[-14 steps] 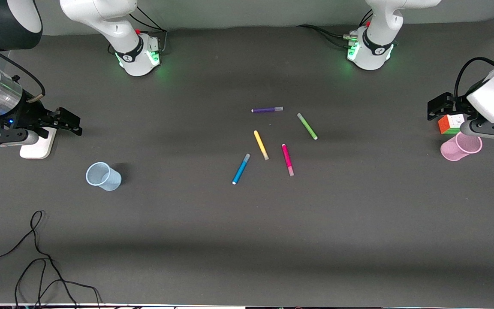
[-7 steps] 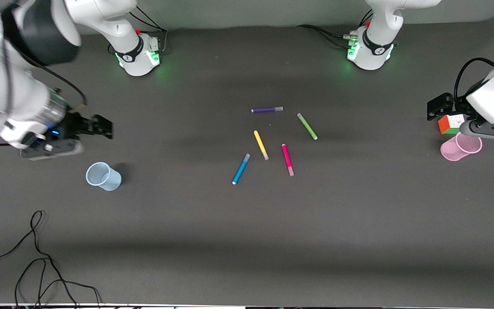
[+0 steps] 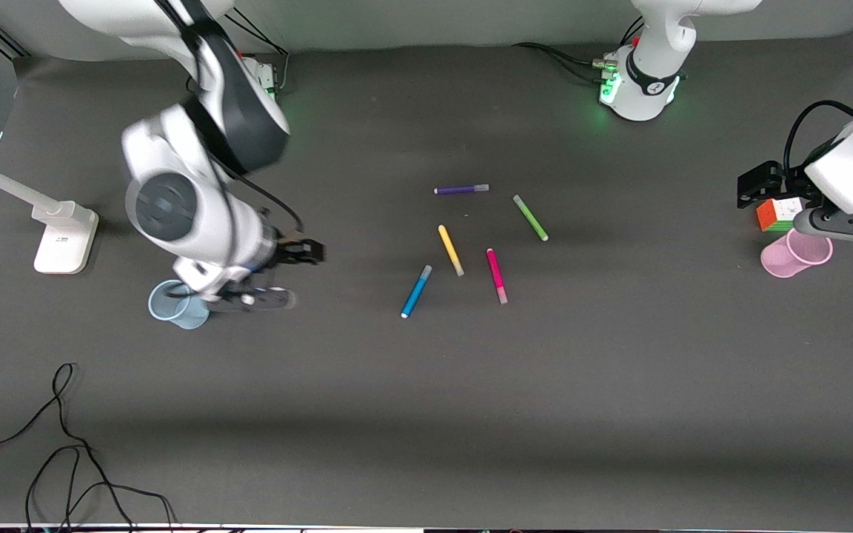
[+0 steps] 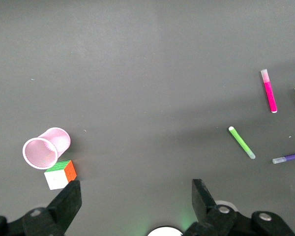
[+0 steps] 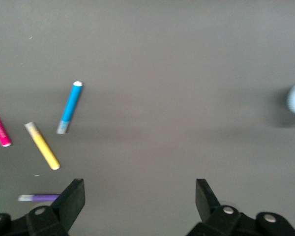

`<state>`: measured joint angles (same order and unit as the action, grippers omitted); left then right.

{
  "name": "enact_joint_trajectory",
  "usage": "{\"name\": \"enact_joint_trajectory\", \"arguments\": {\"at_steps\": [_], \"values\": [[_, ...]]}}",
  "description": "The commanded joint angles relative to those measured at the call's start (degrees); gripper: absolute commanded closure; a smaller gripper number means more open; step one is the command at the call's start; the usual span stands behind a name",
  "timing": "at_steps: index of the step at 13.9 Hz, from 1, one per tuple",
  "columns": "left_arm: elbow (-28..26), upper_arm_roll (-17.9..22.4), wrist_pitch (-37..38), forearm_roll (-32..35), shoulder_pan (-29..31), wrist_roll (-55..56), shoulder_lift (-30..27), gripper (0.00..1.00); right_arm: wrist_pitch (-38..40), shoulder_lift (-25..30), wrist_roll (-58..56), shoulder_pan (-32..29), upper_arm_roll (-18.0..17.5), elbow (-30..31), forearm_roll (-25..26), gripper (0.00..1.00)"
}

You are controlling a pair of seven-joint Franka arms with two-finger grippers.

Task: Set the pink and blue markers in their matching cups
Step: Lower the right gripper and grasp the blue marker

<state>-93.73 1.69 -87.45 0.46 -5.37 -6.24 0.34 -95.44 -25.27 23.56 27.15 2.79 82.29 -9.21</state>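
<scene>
The blue marker point(image 3: 416, 292) and the pink marker point(image 3: 497, 275) lie on the dark table near its middle, the pink one toward the left arm's end. The pale blue cup point(image 3: 172, 304) stands toward the right arm's end, partly hidden by that arm. My right gripper point(image 3: 310, 253) is open and empty, over the table between the blue cup and the blue marker point(image 5: 70, 107). The pink cup point(image 3: 797, 253) stands at the left arm's end. My left gripper point(image 3: 756, 185) waits open and empty, over the table beside the pink cup point(image 4: 44, 150).
Yellow point(image 3: 451, 250), green point(image 3: 530, 218) and purple point(image 3: 461, 189) pens lie beside the two markers, farther from the front camera. A colour cube point(image 3: 778, 213) sits next to the pink cup. A white lamp base point(image 3: 64, 238) and a loose black cable point(image 3: 64, 444) are toward the right arm's end.
My right arm has swung from the table's end toward the middle, passing the blue cup, and its gripper is now closer to the markers. The left arm has not moved.
</scene>
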Motion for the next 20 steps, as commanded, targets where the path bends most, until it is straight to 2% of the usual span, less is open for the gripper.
{"name": "enact_joint_trajectory", "arguments": {"at_steps": [1,3,4,8,16,20], "values": [[1.62,0.25,0.61,-0.37,-0.17,-0.79,0.71,0.0,2.45,-8.8,3.23,-0.61,0.02,-8.89,-6.93,0.0],[1.54,0.25,0.61,-0.37,-0.17,-0.79,0.71,0.0,2.02,-12.41,7.61,-0.52,-0.5,-9.96,-11.51,0.0],[1.53,0.25,0.61,-0.37,-0.08,-0.79,0.71,0.0,1.75,-14.17,9.64,-0.61,-2.16,-10.22,-12.31,0.0],[1.62,0.25,0.61,-0.37,0.01,-0.79,0.71,0.0,-6.75,-21.47,17.64,-0.61,-7.0,-11.98,-12.5,0.0],[1.98,0.25,0.7,-0.37,0.18,-0.88,0.89,0.0,-18.89,-29.91,16.86,-0.52,-8.15,-12.33,-12.41,0.02],[1.89,0.34,0.96,-0.37,0.27,-0.88,0.98,0.0,-19.52,-31.06,16.78,-0.61,-8.85,-12.33,-12.32,0.17]]}}
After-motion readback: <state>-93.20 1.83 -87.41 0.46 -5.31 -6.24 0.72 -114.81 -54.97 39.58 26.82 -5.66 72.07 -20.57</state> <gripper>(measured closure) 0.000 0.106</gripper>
